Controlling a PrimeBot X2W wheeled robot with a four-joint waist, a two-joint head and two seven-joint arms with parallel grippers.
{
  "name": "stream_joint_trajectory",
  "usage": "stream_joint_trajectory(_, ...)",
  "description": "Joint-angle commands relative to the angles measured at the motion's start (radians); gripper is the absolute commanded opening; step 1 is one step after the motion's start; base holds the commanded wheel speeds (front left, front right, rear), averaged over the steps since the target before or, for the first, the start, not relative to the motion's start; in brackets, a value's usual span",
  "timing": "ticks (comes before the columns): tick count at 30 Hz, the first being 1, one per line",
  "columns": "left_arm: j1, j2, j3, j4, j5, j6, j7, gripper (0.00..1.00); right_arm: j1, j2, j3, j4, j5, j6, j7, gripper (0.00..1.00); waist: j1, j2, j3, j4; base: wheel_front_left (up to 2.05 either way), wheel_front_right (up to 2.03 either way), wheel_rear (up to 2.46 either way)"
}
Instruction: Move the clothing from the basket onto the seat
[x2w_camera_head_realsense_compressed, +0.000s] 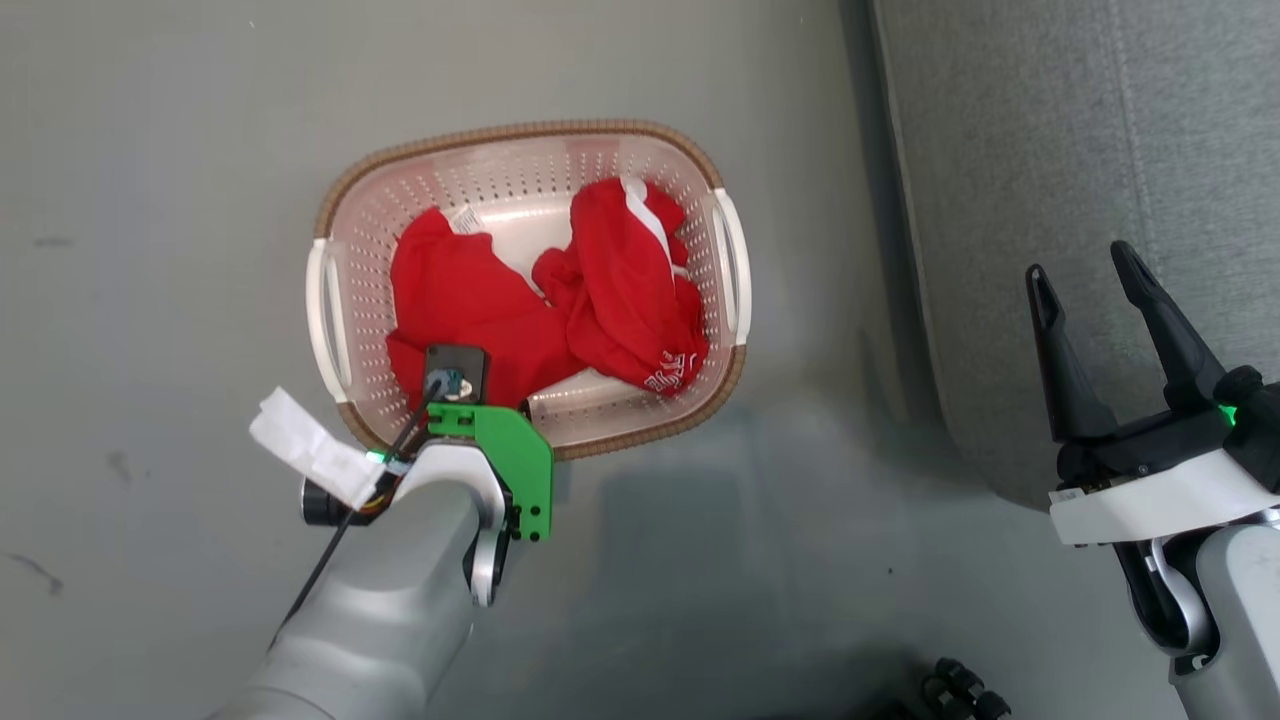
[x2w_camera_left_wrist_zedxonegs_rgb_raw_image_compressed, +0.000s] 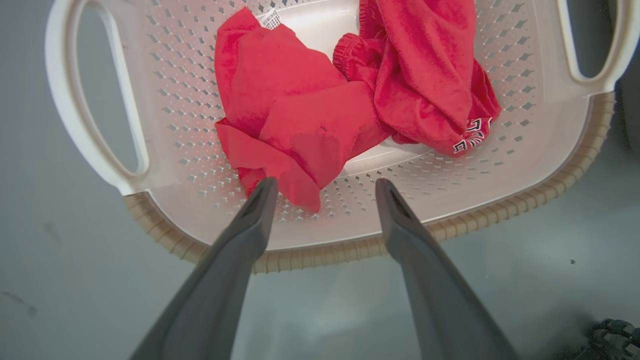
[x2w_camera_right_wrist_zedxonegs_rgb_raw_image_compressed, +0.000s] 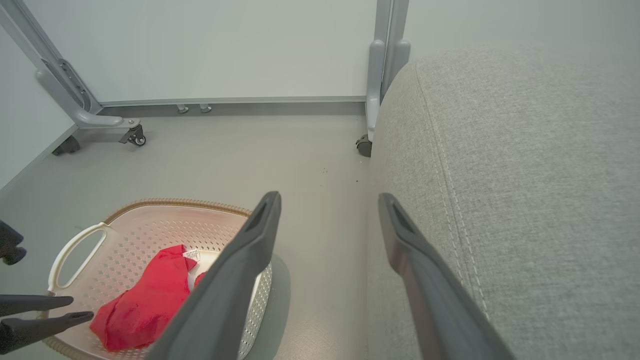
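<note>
- Clothing: two red garments, both in the basket on the floor beside the seat
- Step, as I judge it: first pick; left tool spread wide, empty, over the basket's near wall
- Next: descend, pinch the nearest fold
- Right tool wide open, empty

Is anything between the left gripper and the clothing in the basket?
Nothing visible does. The left gripper, jaws open, points into the basket over its near rim; the clothing lies uncovered just ahead of it.
</note>
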Motion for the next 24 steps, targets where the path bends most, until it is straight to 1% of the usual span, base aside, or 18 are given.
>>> stream_joint_trajectory(1, -0.036, 0.007, -0.013, 0.01, -0.017, 0.009, 0.022, 1.0, -0.02, -0.004, 0.005, -0.012, 0.01, 0.0, -0.003, 1.0, -0.0002, 0.0, 0.08, -0.015, 0.0, 0.0, 0.0)
stream_joint_trajectory(6, -0.114, 0.007, -0.069, 0.044, -0.044, 0.043, 0.102, 1.0, -0.039, -0.008, 0.014, -0.042, 0.02, 0.0, -0.003, 1.0, -0.0002, 0.0, 0.141, -0.026, 0.0, 0.0, 0.0)
stream_joint_trajectory(9, -0.145, 0.007, -0.085, 0.058, -0.072, 0.078, 0.145, 1.0, -0.046, -0.008, 0.018, -0.056, 0.025, 0.0, -0.003, 1.0, -0.0002, 0.0, 0.171, -0.034, 0.0, 0.0, 0.0)
stream_joint_trajectory(11, -0.167, 0.007, -0.096, 0.069, -0.085, 0.091, 0.168, 1.0, -0.051, -0.005, 0.017, -0.061, 0.029, 0.0, -0.003, 1.0, -0.0002, 0.0, 0.188, -0.039, 0.0, 0.0, 0.0)
stream_joint_trajectory(18, -0.217, 0.007, -0.118, 0.083, -0.128, 0.127, 0.175, 1.0, -0.063, 0.001, 0.02, -0.079, 0.043, 0.0, -0.003, 1.0, -0.0002, 0.0, 0.24, -0.057, 0.0, 0.0, 0.0)
stream_joint_trajectory(24, -0.255, 0.007, -0.129, 0.086, -0.16, 0.175, 0.161, 1.0, -0.077, 0.002, 0.02, -0.094, 0.055, 0.0, -0.003, 1.0, -0.0002, 0.0, 0.288, -0.065, 0.0, 0.0, 0.0)
